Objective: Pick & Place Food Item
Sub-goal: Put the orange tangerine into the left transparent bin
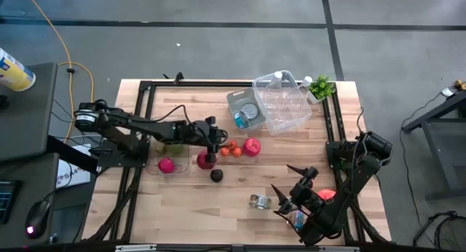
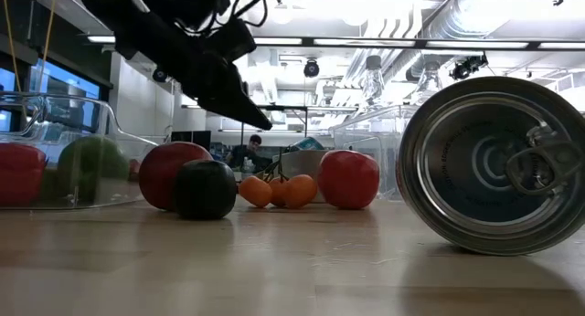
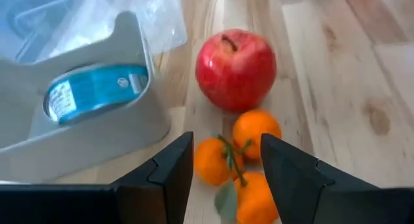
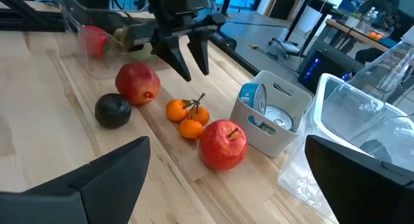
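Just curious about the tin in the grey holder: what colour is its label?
Blue with white print; the can shows best in the left wrist view.

This is a robotics lab or open industrial-style workspace. A butcher-block table point(image 1: 218, 201) with a black metal frame point(image 1: 145, 84) stands on a grey concrete floor point(image 1: 218, 48), with a yellow cable point(image 1: 69, 55) trailing across it. Beside it a side desk carries a computer mouse point(image 1: 35, 221). Across the tabletop the room shows exposed silver ducts point(image 2: 494, 24), strip lights on an open ceiling, large windows point(image 2: 55, 83), and a person seated far back point(image 2: 249, 150). More desks on metal legs point(image 4: 304, 26) stand beyond.
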{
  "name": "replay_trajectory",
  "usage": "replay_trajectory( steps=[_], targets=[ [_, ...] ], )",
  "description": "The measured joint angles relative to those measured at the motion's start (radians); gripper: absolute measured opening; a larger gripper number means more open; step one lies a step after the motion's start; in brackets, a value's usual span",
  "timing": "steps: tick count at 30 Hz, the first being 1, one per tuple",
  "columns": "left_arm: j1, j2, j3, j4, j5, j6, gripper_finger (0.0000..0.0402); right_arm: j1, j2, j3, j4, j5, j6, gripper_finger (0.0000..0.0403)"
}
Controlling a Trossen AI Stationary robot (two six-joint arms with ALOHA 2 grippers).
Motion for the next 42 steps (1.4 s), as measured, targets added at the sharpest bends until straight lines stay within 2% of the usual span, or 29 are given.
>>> replay_trajectory(
  steps=[3,14,20,26,31,38,42],
  targets=[
    [0.019,0.035,0.001,0.062,0.054,-0.007,0.0169,0.0,0.0,0.0,0.0,-0.002,0.0,0.0397],
    [0.055,0.15,0.001,0.234,0.08,-0.036,0.0169,0.0,0.0,0.0,0.008,-0.006,-0.005,0.0397],
    [0.066,0.2,0.0,0.252,0.134,-0.035,0.0169,0.0,0.0,0.0,0.026,-0.007,-0.031,0.0397],
    [0.071,0.201,0.0,0.246,0.145,-0.015,0.0169,0.0,0.0,0.0,0.04,-0.009,-0.057,0.0397],
    [0.097,0.201,0.0,0.228,0.233,-0.017,0.0169,0.0,0.0,0.0,0.041,-0.01,-0.063,0.0397],
    [0.106,0.201,0.0,0.199,0.248,-0.021,0.0168,0.0,0.0,0.0,0.041,-0.01,-0.063,0.0397],
    [0.106,0.201,0.0,0.174,0.295,0.001,0.0149,0.0,0.0,0.0,0.042,-0.01,-0.063,0.0397]
  ],
)
